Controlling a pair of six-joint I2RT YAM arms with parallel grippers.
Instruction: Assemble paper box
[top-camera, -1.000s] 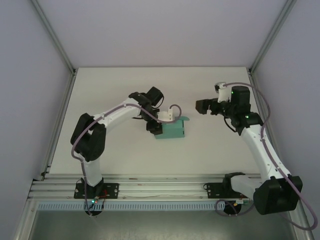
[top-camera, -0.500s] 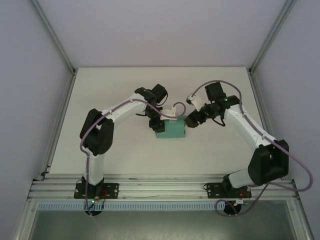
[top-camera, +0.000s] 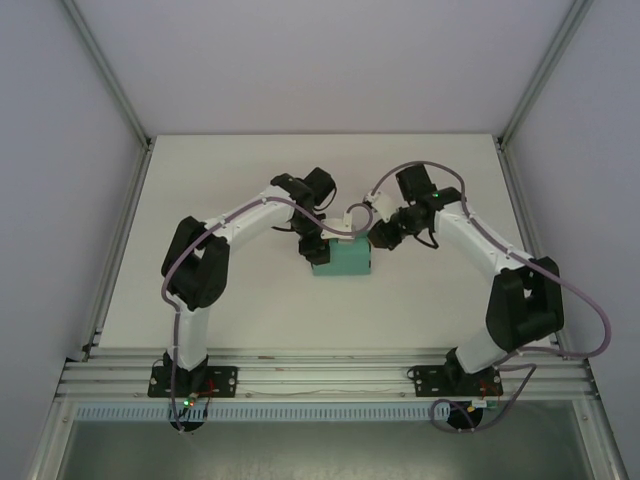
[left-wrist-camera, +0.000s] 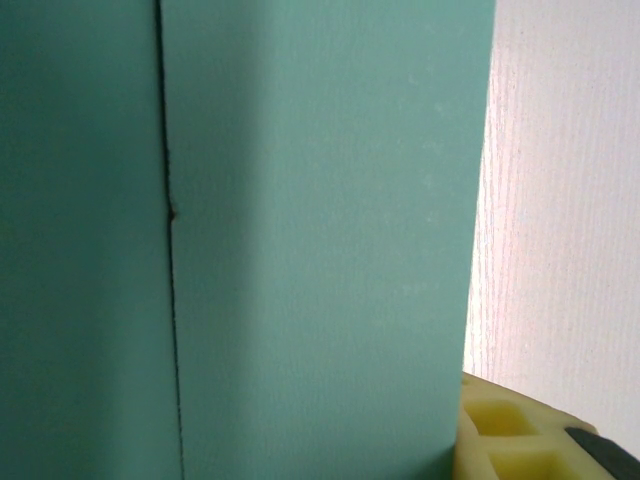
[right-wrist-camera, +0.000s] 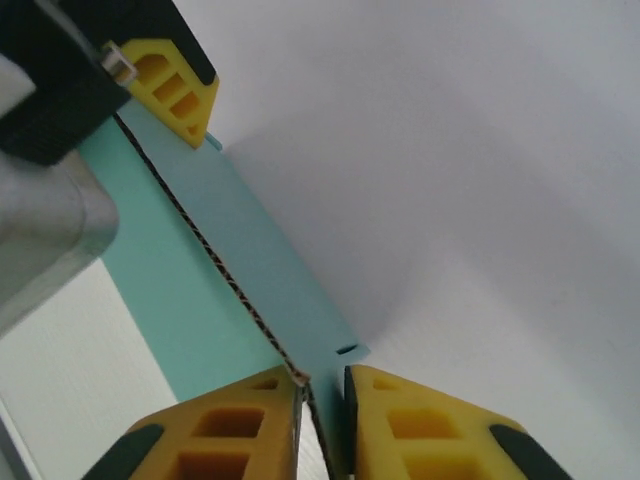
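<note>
From above, you have the teal-green thin-card paper box (top-camera: 345, 262) lying near the middle of the white surface (top-camera: 200, 190). It is already raised into a small rectangular body rather than a flat sheet, so the main folding looks done. Your left claw (top-camera: 314, 246) sits at its left end and your right claw (top-camera: 379, 236) at its far right corner, the two arms meeting over it.

On the left wrist camera, a broad teal panel of the paper box stands very close to the lens. A dark seam (left-wrist-camera: 170, 250) runs top to bottom where two edges meet. One yellow pad (left-wrist-camera: 510, 435) touches the panel's lower right edge. The other pad is hidden by the card, so you cannot tell whether this claw is clamped on the box or only resting against it.

On the right wrist camera, your right claw (right-wrist-camera: 322, 400) has its pads pressed almost together, closing around the raw corrugated edge of a loose teal flap (right-wrist-camera: 240, 280). The flap runs away to a yellow fingertip (right-wrist-camera: 178, 90) of the left claw at its far end.

Judging from this, the flap is between the pads but not yet gripped or tucked. What is left for you is to fold it over and seat it in the body, and the views do not show whether the opposite end is closed
</note>
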